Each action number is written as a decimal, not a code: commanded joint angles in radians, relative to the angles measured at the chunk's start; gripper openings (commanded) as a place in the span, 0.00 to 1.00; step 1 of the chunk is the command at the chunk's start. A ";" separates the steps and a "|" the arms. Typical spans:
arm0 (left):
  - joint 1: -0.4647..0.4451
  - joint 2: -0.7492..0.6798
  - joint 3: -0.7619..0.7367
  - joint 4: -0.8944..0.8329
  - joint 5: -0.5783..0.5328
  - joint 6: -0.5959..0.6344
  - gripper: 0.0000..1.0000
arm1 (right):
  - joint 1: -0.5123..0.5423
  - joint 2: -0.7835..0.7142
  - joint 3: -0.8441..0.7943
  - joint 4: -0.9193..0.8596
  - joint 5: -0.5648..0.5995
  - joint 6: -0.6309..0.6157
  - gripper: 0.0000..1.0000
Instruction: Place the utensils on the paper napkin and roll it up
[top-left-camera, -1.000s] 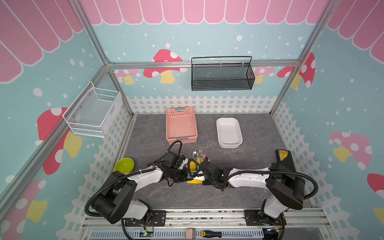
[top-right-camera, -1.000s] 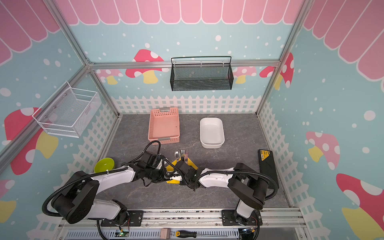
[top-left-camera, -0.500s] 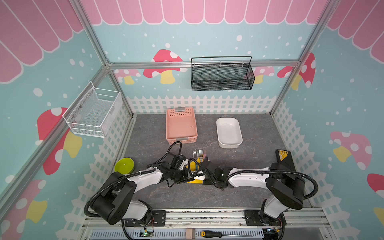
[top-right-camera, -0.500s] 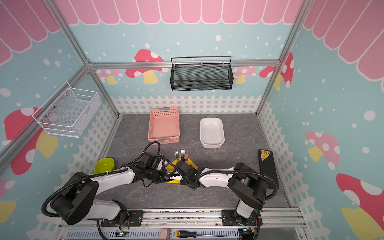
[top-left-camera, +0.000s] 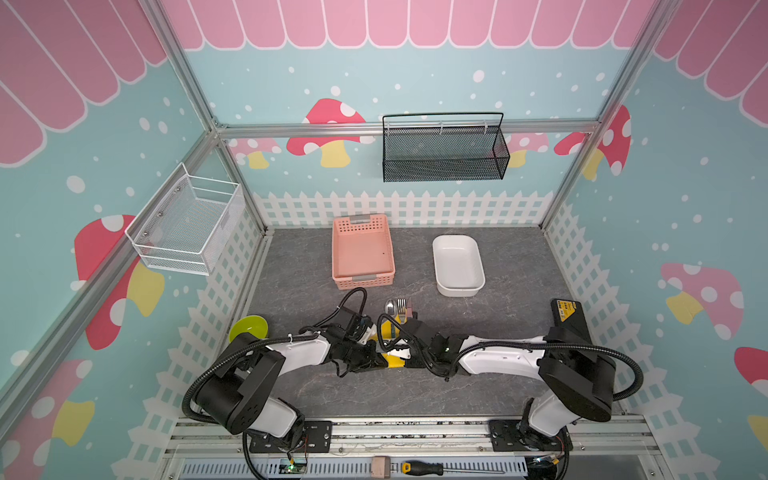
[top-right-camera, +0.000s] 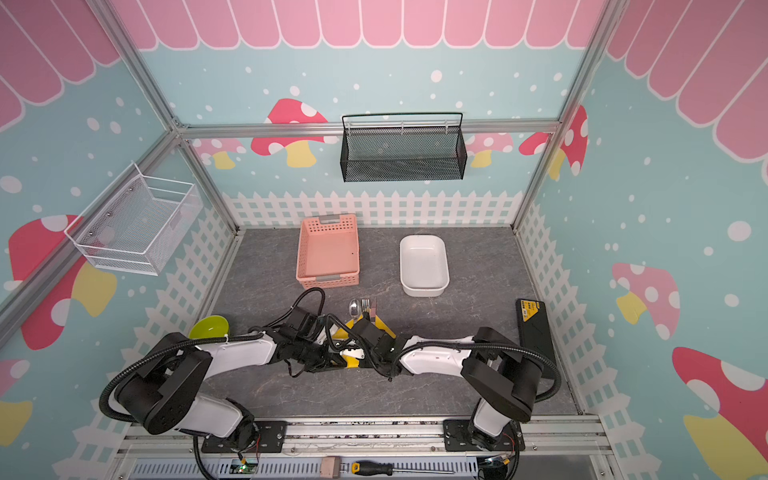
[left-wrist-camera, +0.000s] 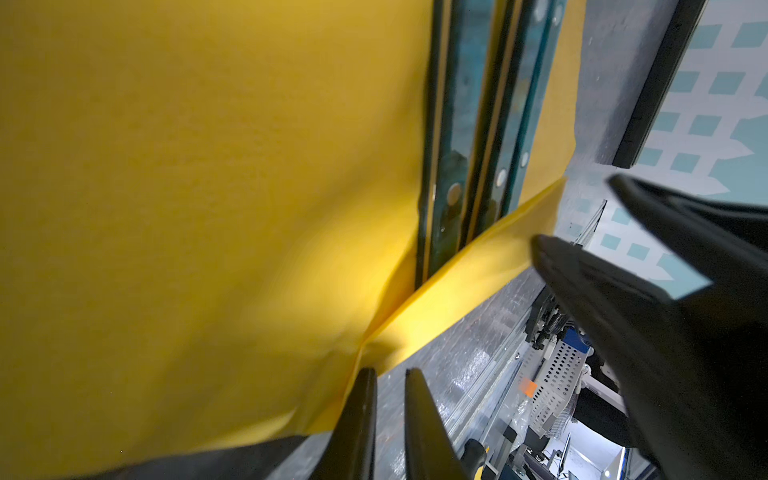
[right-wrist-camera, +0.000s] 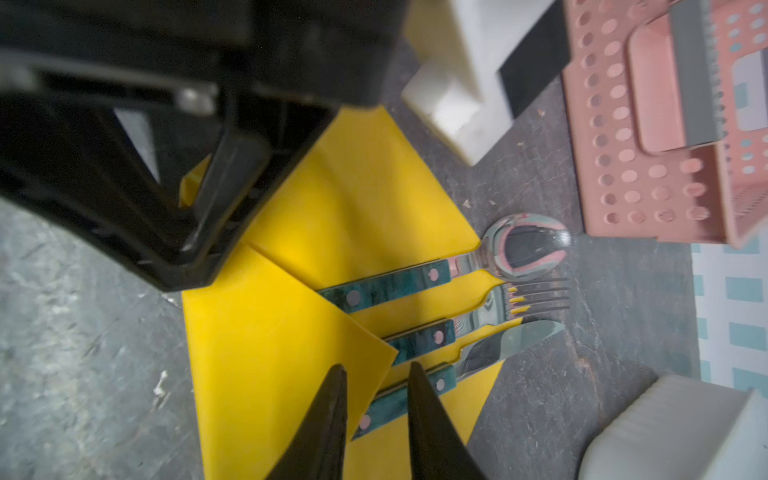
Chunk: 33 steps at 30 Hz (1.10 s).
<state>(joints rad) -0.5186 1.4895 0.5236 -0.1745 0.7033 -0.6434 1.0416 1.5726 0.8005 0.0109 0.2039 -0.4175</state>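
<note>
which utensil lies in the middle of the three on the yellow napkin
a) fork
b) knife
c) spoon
a, in the right wrist view the fork lies between the spoon and the knife on the paper napkin.

Both top views: a stereo pair mounted high over the near edge of the desk (top-left-camera: 519, 270), facing steeply down toward its far edge, far enough off to take in the whole surface. The two share almost the entire scene, including the pink basket (top-left-camera: 363, 281) and white dish (top-left-camera: 457, 259), offset slightly sideways. Left wrist view: very close, skimming the paper napkin (left-wrist-camera: 208, 187) and the utensils (left-wrist-camera: 469, 124) past its own jaws. Right wrist view: close and low, looking along its jaws over the same napkin and utensils toward the same basket and dish.
</note>
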 joint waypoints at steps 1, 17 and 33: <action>-0.005 -0.003 0.016 -0.031 -0.030 0.012 0.17 | -0.009 -0.113 -0.022 0.000 0.052 0.149 0.31; -0.005 0.017 0.020 -0.036 -0.025 0.024 0.17 | -0.096 -0.258 -0.099 -0.140 -0.243 1.206 0.12; -0.005 0.017 0.018 -0.046 -0.027 0.030 0.16 | -0.178 -0.148 -0.238 0.117 -0.442 1.280 0.04</action>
<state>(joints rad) -0.5194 1.4944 0.5320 -0.1905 0.7002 -0.6243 0.8722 1.3998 0.5648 0.0750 -0.2008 0.8459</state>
